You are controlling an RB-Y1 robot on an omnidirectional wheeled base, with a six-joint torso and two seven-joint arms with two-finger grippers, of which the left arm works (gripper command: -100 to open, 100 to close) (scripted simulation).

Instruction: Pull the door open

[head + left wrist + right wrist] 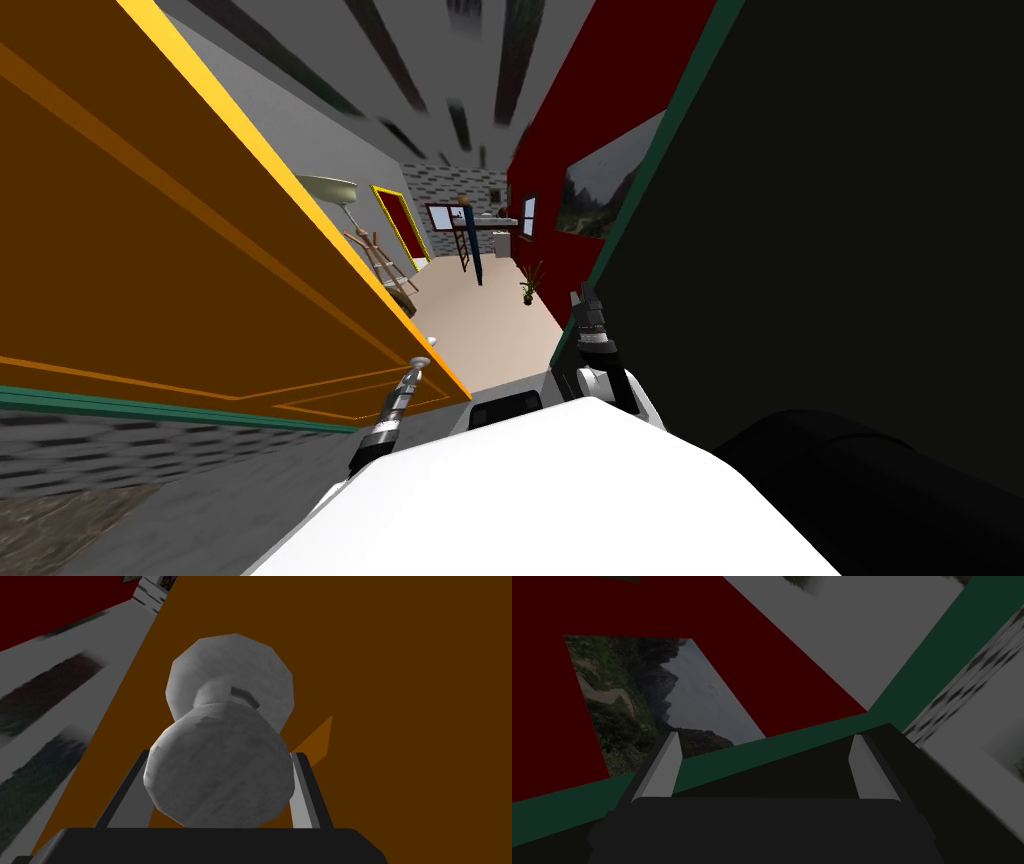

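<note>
Nearest you, the left wrist view is giving what the head view cannot. The left jaws are clamping the door knob (220, 776), with one thin grey finger (304, 791) pressing each side of its bulb. The knob is showing as a faceted, streaky grey bulb that narrows to a short neck and widens again into a round plate (272, 671) lying flat on the door (400, 701). Its long axis is running straight out from the door face, with the bulb pointing back at the wrist. The door face is reading as flat orange-brown, with a lighter wedge (317, 741) just beside the knob.

From the head view you are seeing the left arm (388, 420) reaching up to the knob, which is sitting close to the door's free edge, a bright yellow strip (250, 135). Raised panel lines are crossing the door's face.

The right jaws are standing wide with nothing between the fingers (662, 768). The right arm (595, 345) is hanging beside the dark green door frame (640, 200).

Between the door's edge and the frame, a beige floor (480, 330) is running off past a dark red wall (600, 100) carrying a landscape picture (600, 190). Farther along you are seeing a potted plant (528, 288) and a yellow-framed red door (400, 225).
</note>
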